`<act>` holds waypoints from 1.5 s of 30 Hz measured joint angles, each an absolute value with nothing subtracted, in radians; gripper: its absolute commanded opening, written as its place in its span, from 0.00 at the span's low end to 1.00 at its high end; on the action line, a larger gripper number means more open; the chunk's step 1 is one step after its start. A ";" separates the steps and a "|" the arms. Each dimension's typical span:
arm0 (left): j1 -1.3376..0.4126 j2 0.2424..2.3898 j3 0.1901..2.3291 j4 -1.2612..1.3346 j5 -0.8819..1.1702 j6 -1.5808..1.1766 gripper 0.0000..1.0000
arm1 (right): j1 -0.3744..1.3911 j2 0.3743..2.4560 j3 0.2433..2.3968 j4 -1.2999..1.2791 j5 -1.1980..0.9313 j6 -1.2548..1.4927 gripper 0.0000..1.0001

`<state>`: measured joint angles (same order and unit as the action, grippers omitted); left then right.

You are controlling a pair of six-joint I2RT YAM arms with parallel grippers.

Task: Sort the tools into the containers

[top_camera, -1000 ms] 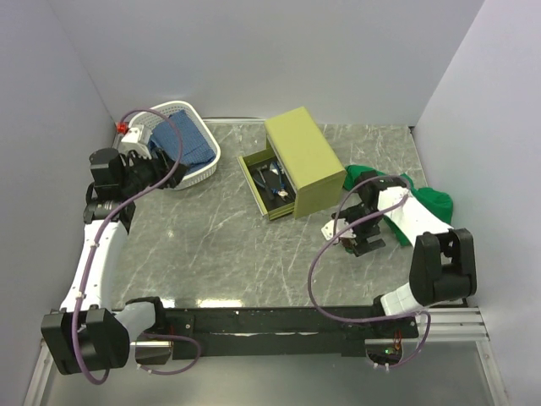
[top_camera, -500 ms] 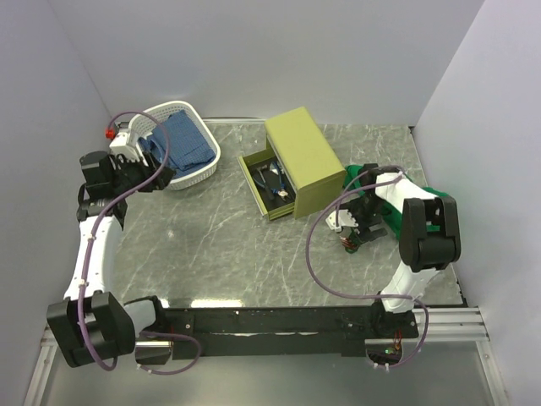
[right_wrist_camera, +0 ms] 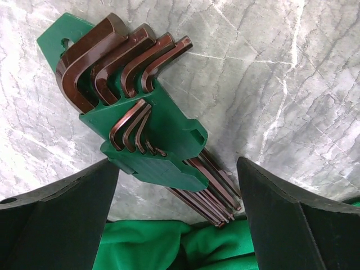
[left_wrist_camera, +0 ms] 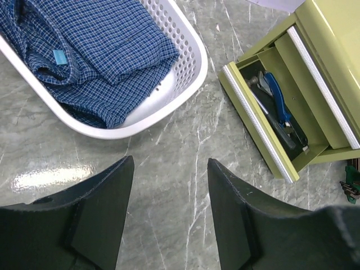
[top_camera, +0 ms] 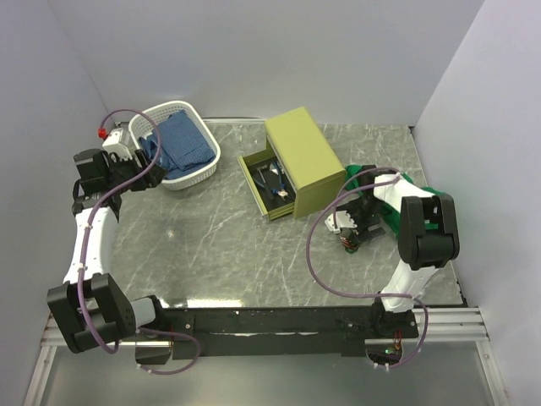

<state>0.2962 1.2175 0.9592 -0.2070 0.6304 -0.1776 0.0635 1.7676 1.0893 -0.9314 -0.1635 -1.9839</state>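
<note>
Hovering near the right edge of the desk (top_camera: 220, 245) with the right pincer (right_wrist_camera: 174, 169) spread wide, gripping nothing. Looks straight down on the hex key set (right_wrist_camera: 140, 129), lying flat on the marble in its green holder, between the two black fingers (right_wrist_camera: 56, 225) in the wrist view; cannot tell whether touching. Shows a green cloth (right_wrist_camera: 169, 242) just beside the long ends of the keys, toward the right edge. Hangs with the left pincer (left_wrist_camera: 169, 169) open too and empty, above bare desk near the far left corner, just beside the white lattice basket (left_wrist_camera: 191, 62). Finds a folded blue checked cloth (left_wrist_camera: 95, 50) inside that basket. Places the olive-green chest (top_camera: 304, 156) toward the middle of the far edge, with one drawer (left_wrist_camera: 256, 121) pulled out toward the left. Holds blue-handled pliers (left_wrist_camera: 278, 98) in that drawer, beside a dark tool (left_wrist_camera: 281, 132) too indistinct to name. Leaves the hex key set close to the chest, well apart from the basket.
</note>
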 measured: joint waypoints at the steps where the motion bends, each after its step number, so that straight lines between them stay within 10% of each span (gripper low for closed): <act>1: 0.298 1.219 0.962 -0.206 0.630 -0.178 0.60 | 0.063 1.764 1.084 -0.926 -0.165 -1.984 0.93; 26: 0.301 1.226 0.966 -0.199 0.631 -0.190 0.61 | 0.088 1.663 0.963 -0.905 -0.217 -1.987 0.79; 30: 0.308 1.226 0.966 -0.199 0.631 -0.199 0.61 | 0.098 1.655 0.950 -0.894 -0.210 -1.990 0.40; 36: 0.311 1.225 0.966 -0.187 0.631 -0.208 0.61 | 0.121 1.651 0.952 -0.890 -0.187 -1.982 0.07; 45: 0.311 1.193 0.951 -0.142 0.635 -0.241 0.61 | 0.305 1.477 0.969 -1.022 -0.389 -1.985 0.00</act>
